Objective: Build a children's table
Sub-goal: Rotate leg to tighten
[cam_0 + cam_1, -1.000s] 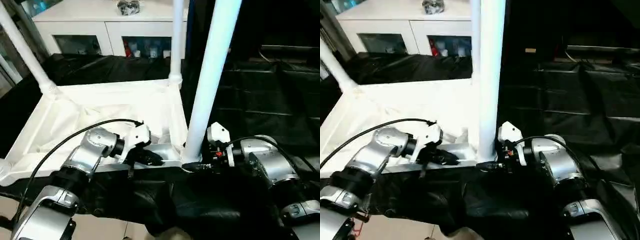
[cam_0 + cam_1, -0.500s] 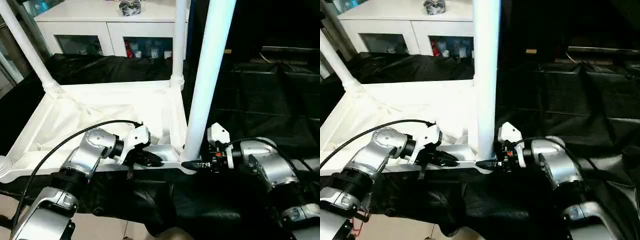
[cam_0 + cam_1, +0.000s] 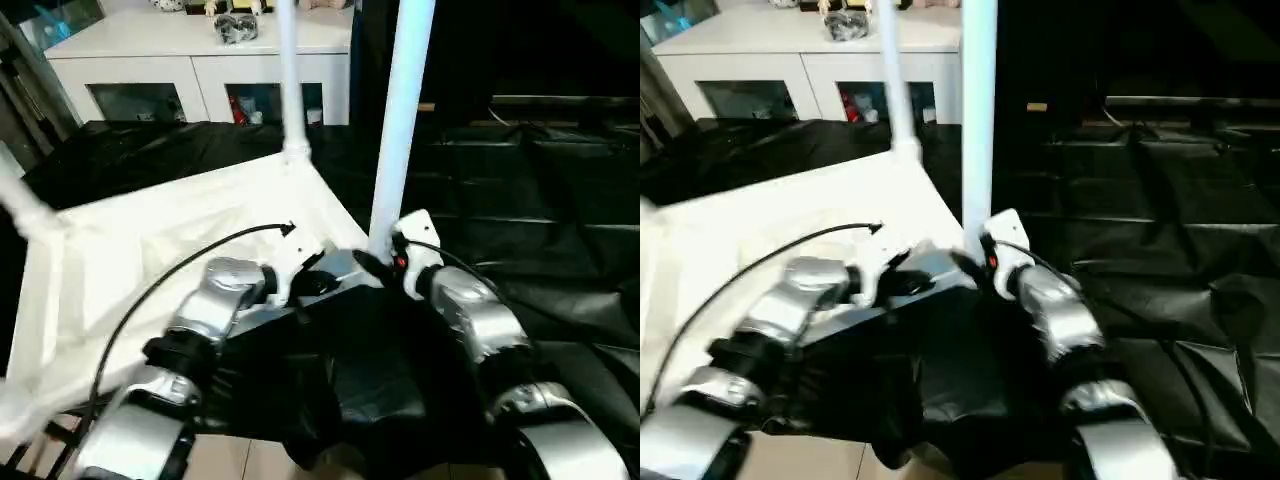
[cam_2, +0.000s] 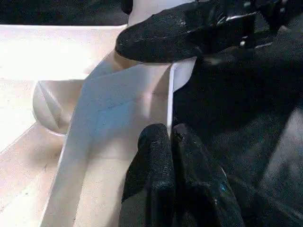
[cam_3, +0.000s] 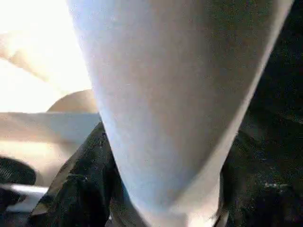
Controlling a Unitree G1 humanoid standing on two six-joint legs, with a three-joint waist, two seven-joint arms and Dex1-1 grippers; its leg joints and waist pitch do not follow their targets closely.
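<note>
- I can read no text, label, brand, number or sign in any of the views.
- The small things behind the glass doors of the white cabinet (image 3: 200, 70) are too blurred for me to read.

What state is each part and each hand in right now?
White plastic rectangular tabletop: underside up on black cloth.
Near white tubular leg: upright in its corner socket.
Far white tubular leg: upright in its socket.
Left hand: pinching the tabletop's rim.
Right hand: shut around the near leg's base.
</note>
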